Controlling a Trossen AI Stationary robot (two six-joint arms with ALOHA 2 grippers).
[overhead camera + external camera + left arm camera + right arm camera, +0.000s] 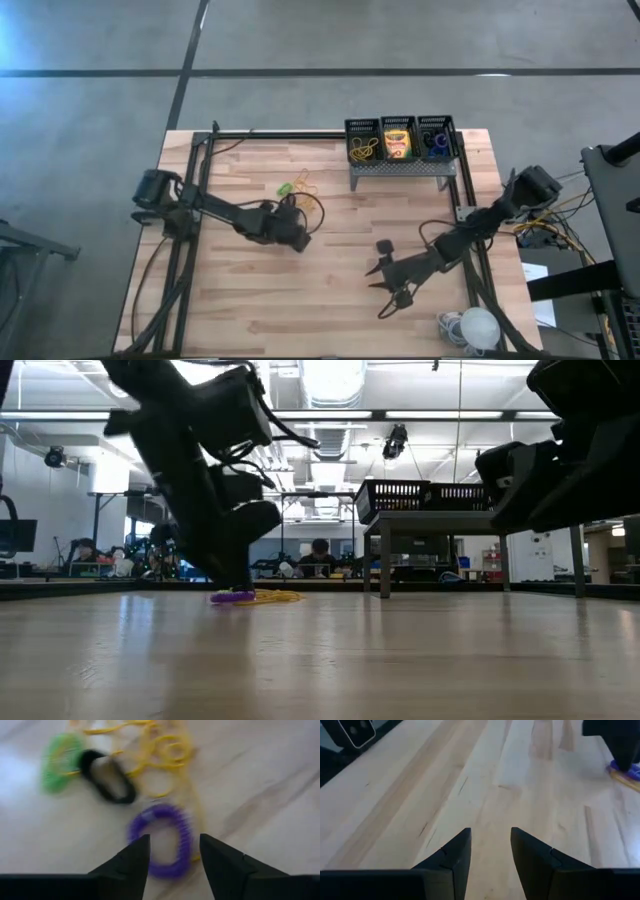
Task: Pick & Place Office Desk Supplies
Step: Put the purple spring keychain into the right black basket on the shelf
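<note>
Purple coiled ring (162, 840) lies flat just beyond the left hand (172, 865).

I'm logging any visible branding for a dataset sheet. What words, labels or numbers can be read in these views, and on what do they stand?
No text can be read in any view.
Crayon box in the middle mesh bin: has print on its face, too small to read.
Room behind the table, low view: nothing legible.
</note>
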